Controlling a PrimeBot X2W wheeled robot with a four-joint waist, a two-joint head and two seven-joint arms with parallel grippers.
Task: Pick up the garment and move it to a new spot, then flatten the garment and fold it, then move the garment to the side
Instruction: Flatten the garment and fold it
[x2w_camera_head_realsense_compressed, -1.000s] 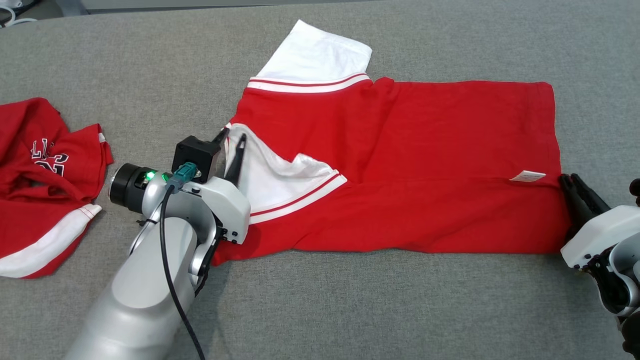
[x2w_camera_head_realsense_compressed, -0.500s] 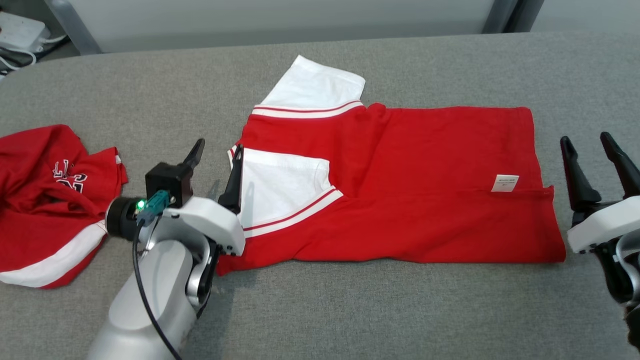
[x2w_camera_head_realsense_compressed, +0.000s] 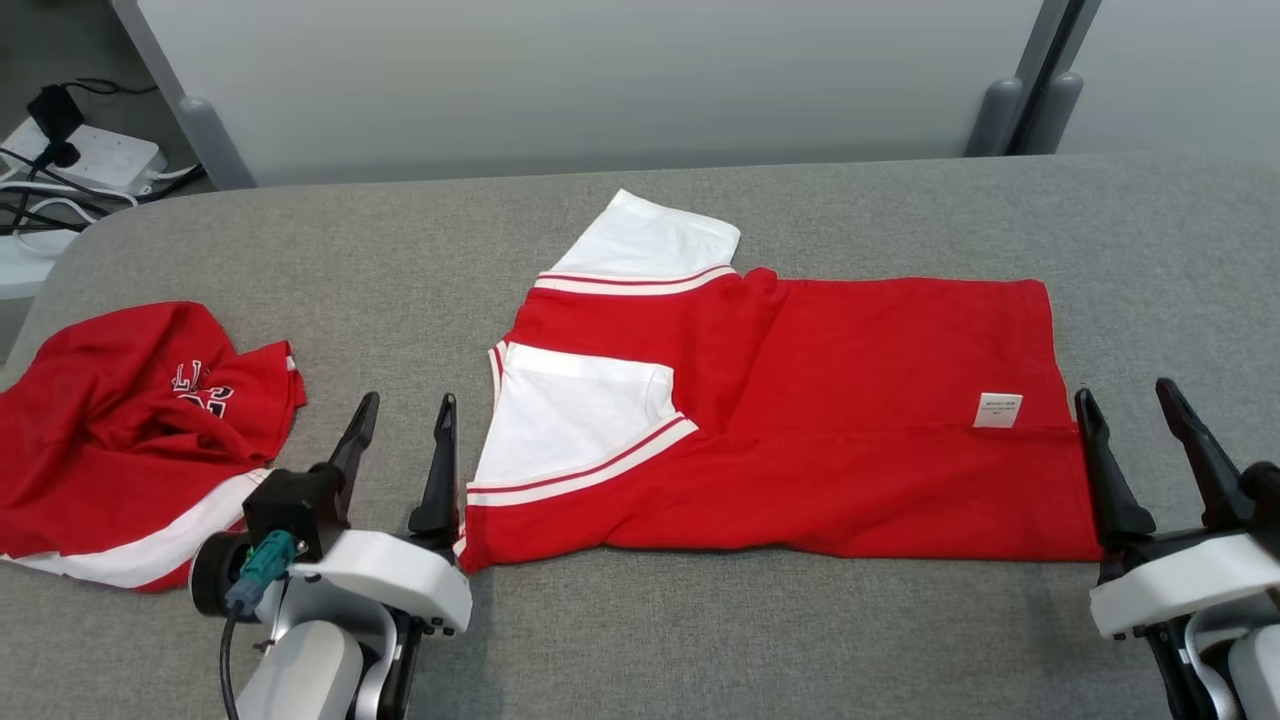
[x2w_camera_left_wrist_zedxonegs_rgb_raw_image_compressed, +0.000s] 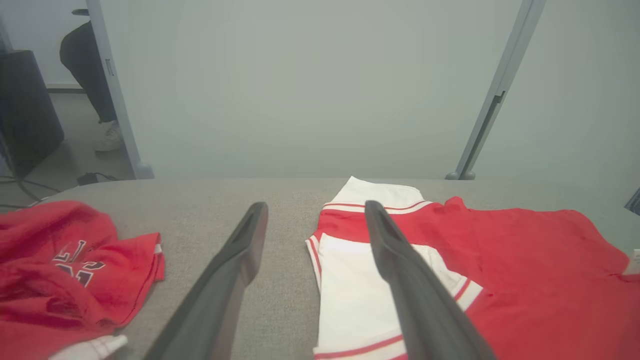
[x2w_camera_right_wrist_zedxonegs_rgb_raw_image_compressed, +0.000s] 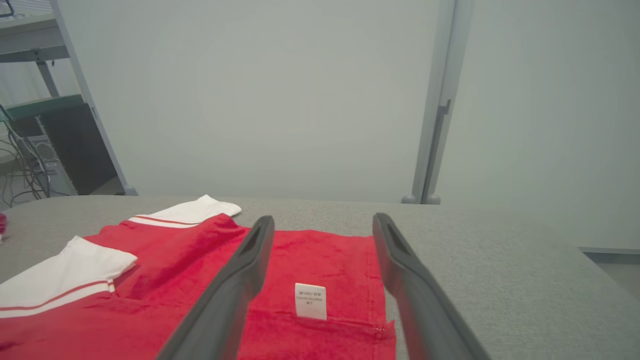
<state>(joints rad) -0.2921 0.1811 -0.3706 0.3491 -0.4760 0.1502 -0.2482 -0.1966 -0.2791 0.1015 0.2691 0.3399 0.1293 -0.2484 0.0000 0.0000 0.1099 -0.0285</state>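
Observation:
The garment (x2w_camera_head_realsense_compressed: 800, 440), red with white sleeves and a small white label, lies flat on the grey table (x2w_camera_head_realsense_compressed: 700, 620), its lower half folded up and one white sleeve folded onto the red body. My left gripper (x2w_camera_head_realsense_compressed: 409, 400) stands open just left of the garment's sleeve end, holding nothing. My right gripper (x2w_camera_head_realsense_compressed: 1124, 390) stands open just off the garment's right hem, empty too. In the left wrist view, my left gripper (x2w_camera_left_wrist_zedxonegs_rgb_raw_image_compressed: 316, 205) frames the sleeve edge of the garment (x2w_camera_left_wrist_zedxonegs_rgb_raw_image_compressed: 525, 270). Through the right wrist view, my right gripper (x2w_camera_right_wrist_zedxonegs_rgb_raw_image_compressed: 324, 217) straddles the label corner of the garment (x2w_camera_right_wrist_zedxonegs_rgb_raw_image_compressed: 175, 280).
A second red garment (x2w_camera_head_realsense_compressed: 110, 440) lies crumpled at the table's left end, also in the left wrist view (x2w_camera_left_wrist_zedxonegs_rgb_raw_image_compressed: 55, 270). A pale partition (x2w_camera_head_realsense_compressed: 600, 80) stands behind the table. A power strip with cables (x2w_camera_head_realsense_compressed: 90, 155) sits on the floor far left. A person's leg (x2w_camera_left_wrist_zedxonegs_rgb_raw_image_compressed: 87, 65) shows behind the partition.
Both grippers opened, let go of the garment and drew back toward the near edge. The white sleeve now lies flat on the red body. The head camera tilted up.

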